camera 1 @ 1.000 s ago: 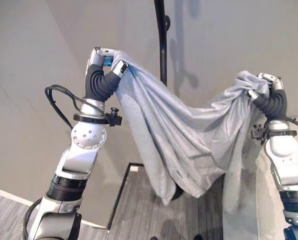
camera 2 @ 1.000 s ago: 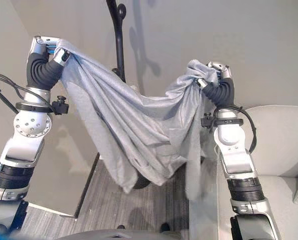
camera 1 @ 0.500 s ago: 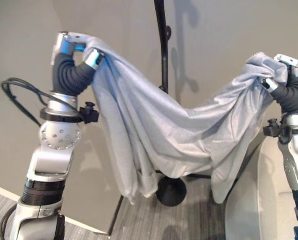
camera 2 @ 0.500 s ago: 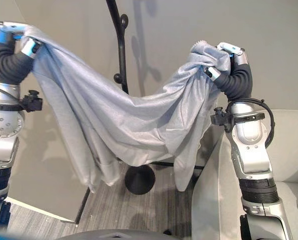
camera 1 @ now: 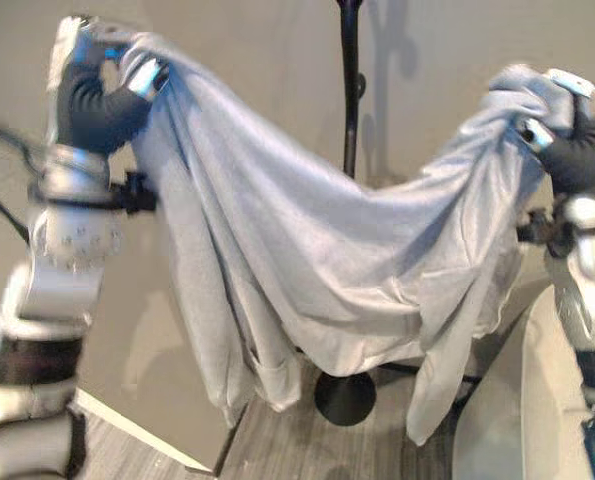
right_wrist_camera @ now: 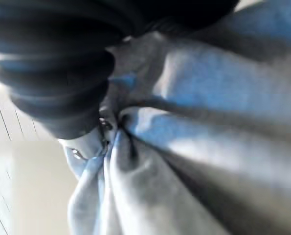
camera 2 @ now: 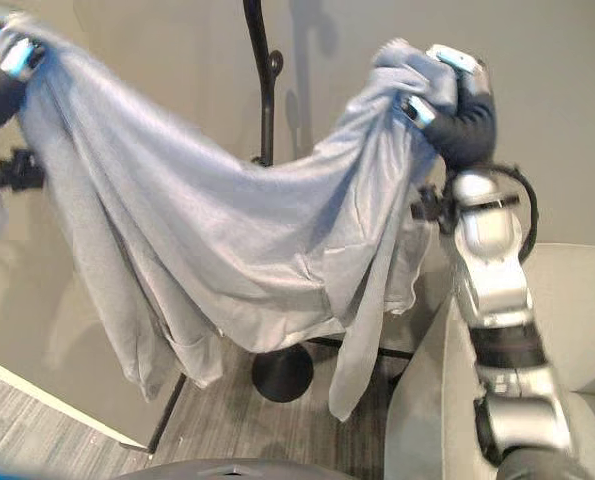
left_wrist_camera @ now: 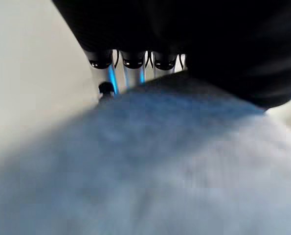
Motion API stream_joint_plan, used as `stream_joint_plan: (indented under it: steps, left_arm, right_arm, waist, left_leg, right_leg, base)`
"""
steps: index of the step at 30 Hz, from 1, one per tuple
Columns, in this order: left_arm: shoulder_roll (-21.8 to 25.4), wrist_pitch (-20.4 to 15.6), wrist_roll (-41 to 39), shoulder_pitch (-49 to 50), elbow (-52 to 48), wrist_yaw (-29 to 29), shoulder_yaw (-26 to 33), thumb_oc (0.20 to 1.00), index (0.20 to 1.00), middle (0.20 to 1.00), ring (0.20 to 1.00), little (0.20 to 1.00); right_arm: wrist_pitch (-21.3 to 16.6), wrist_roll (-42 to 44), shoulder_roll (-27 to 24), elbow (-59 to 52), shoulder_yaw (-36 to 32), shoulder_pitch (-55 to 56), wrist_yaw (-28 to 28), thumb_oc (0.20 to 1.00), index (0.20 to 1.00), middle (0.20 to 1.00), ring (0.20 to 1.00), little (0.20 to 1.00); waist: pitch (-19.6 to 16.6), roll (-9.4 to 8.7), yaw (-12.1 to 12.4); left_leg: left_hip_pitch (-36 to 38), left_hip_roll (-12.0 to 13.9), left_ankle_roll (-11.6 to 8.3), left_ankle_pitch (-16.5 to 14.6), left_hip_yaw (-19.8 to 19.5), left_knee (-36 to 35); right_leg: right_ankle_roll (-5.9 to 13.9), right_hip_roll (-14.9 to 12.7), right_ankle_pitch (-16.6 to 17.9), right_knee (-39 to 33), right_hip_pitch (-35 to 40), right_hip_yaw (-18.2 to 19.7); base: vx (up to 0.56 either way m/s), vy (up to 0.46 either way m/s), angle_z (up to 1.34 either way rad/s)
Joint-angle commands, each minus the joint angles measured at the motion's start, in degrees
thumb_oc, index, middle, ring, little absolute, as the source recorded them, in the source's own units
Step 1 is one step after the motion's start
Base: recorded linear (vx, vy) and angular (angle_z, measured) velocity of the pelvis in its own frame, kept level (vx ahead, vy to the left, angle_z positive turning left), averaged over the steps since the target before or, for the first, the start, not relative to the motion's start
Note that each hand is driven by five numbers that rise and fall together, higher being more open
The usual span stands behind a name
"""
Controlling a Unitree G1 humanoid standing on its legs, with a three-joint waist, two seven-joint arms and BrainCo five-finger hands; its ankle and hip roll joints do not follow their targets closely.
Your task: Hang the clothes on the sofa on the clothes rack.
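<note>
Two hands, the left hand (camera 1: 102, 70) and right hand (camera 2: 447, 95), each grip a bunched end of the grey shirt (camera 1: 317, 270), held high before the rack (camera 1: 352, 90), not yet hung.

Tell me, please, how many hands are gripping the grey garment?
2: the left hand bunches one end of the grey garment, the right hand the other.
</note>
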Motion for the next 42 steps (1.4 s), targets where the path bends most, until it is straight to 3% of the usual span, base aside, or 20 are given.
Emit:
stream_joint_plan:
  steps: [1,2,3,5,6,9,11,14,20,25,42]
  left_arm:
    - [5.05,1.12,3.99,-17.77,9.04,4.49,-12.12,0.2,0.2,0.2,0.2,0.2]
    - [5.56,1.45,3.84,-21.51,12.06,4.88,-15.92,0.2,0.2,0.2,0.2,0.2]
    - [5.77,2.66,4.67,-29.36,17.82,5.87,-24.27,0.2,0.2,0.2,0.2,0.2]
    - [5.52,2.78,4.65,-35.85,22.15,6.57,-30.41,0.2,0.2,0.2,0.2,0.2]
    - [3.27,4.18,3.95,-45.63,30.52,7.68,-40.49,0.2,0.2,0.2,0.2,0.2]
    - [-0.08,5.68,2.9,-52.72,39.08,8.37,-48.16,0.2,0.2,0.2,0.2,0.2]
    - [-5.73,6.69,1.19,-57.93,49.57,8.38,-54.58,0.2,0.2,0.2,0.2,0.2]
    - [-11.95,6.95,-0.82,-62.2,60.91,7.55,-59.76,0.2,0.2,0.2,0.2,0.2]
    - [-17.49,8.44,-1.66,-63.84,69.08,6.6,-62.63,0.2,0.2,0.2,0.2,0.2]
    - [-18.15,9.28,0.79,-61.18,72.17,5.13,-61.5,0.2,0.2,0.2,0.2,0.2]
    - [-23.28,8.64,1.9,-48.35,73.35,0.58,-52.92,0.2,0.2,0.2,0.2,0.2]
  right_arm:
    - [-1.86,-2.93,-4.71,3.85,5.95,-12.04,-7.3,0.2,0.2,0.2,0.2,0.2]
    - [-1.4,-3.62,-5.74,5.94,7.97,-15.02,-8.5,0.2,0.2,0.2,0.2,0.2]
    - [-0.33,-4.46,-7.18,10.64,13.02,-21.72,-10.78,0.2,0.2,0.2,0.2,0.2]
    - [-0.07,-4.51,-7.81,14.78,15.47,-26.29,-12.09,0.2,0.2,0.2,0.2,0.2]
    - [1.57,-2.65,-7.9,25.47,22.85,-36.85,-14.32,0.2,0.2,0.2,0.2,0.2]
    - [3.24,-1.03,-7.18,36.11,29.38,-45.64,-14.68,0.2,0.2,0.2,0.2,0.2]
    - [5.08,1.15,-4.63,48.83,35.87,-53.21,-14.36,0.2,0.2,0.2,0.2,0.2]
    - [7.79,-0.26,-0.89,63.8,43.33,-60.76,-13.21,0.2,0.2,0.2,0.2,0.2]
    - [13.68,-8.46,3.08,75.43,50.16,-64.33,-12.63,0.2,0.2,0.2,0.2,0.2]
    - [15.13,-19.51,5.43,78.81,56.29,-61.04,-9.17,0.2,0.2,0.2,0.2,0.2]
    - [14.91,-22.94,10.89,77.86,51.0,-48.88,-7.54,0.2,0.2,0.2,0.2,0.2]
  waist:
    - [-3.05,-0.96,0.4]
    - [-3.04,-1.0,0.36]
    - [-3.29,-0.62,0.15]
    - [-2.9,-0.99,0.12]
    - [-2.76,-0.91,-0.05]
    - [-2.1,-1.25,-0.03]
    - [-1.6,-1.52,-0.06]
    - [-0.43,-1.83,-0.2]
    - [1.61,-1.86,-0.86]
    - [5.17,-1.59,-0.8]
    - [9.43,-1.51,-0.6]
  left_leg:
    - [2.52,1.32,-1.77,-3.71,2.3,0.65]
    - [2.48,1.29,-1.76,-3.62,2.34,0.65]
    - [2.34,1.26,-1.92,-3.36,2.55,0.65]
    - [2.08,1.26,-1.99,-3.23,2.53,0.65]
    - [1.4,1.15,-2.18,-2.82,2.83,0.65]
    - [0.2,1.07,-2.38,-2.26,2.95,0.65]
    - [-1.31,0.98,-2.72,-1.58,2.92,0.65]
    - [-4.37,1.05,-3.01,-0.44,2.33,0.65]
    - [-9.81,0.85,-3.15,1.48,1.08,0.65]
    - [-13.91,0.11,-2.66,3.04,0.06,0.65]
    - [-15.48,-0.81,-1.96,3.68,-0.66,0.65]
  right_leg:
    - [5.79,-5.01,-1.3,0.79,0.19,-1.13]
    - [5.92,-4.99,-1.27,0.79,0.14,-1.19]
    - [6.19,-5.04,-1.05,0.79,-0.05,-1.41]
    - [6.34,-5.05,-0.92,0.79,-0.31,-1.58]
    - [6.71,-5.05,-0.42,0.79,-1.1,-1.68]
    - [7.0,-5.06,0.02,0.79,-2.12,-1.84]
    - [7.27,-5.11,0.68,0.79,-3.54,-2.09]
    - [7.42,-4.99,1.63,0.79,-6.39,-2.05]
    - [7.17,-4.37,3.52,0.79,-11.7,-1.27]
    - [6.55,-3.85,4.01,0.79,-15.47,-0.8]
    - [5.87,-3.48,4.02,0.79,-17.14,-0.25]
  base:
    - [-0.01,0.016,0.04]
    - [0.0,0.022,0.06]
    - [0.0,0.022,0.07]
    - [-0.01,0.021,0.07]
    - [-0.04,0.022,0.04]
    - [-0.02,0.011,0.01]
    - [-0.04,0.01,0.02]
    - [-0.09,-0.001,0.03]
    - [-0.09,0.002,0.06]
    - [-0.12,0.009,0.04]
    - [-0.03,0.004,0.0]
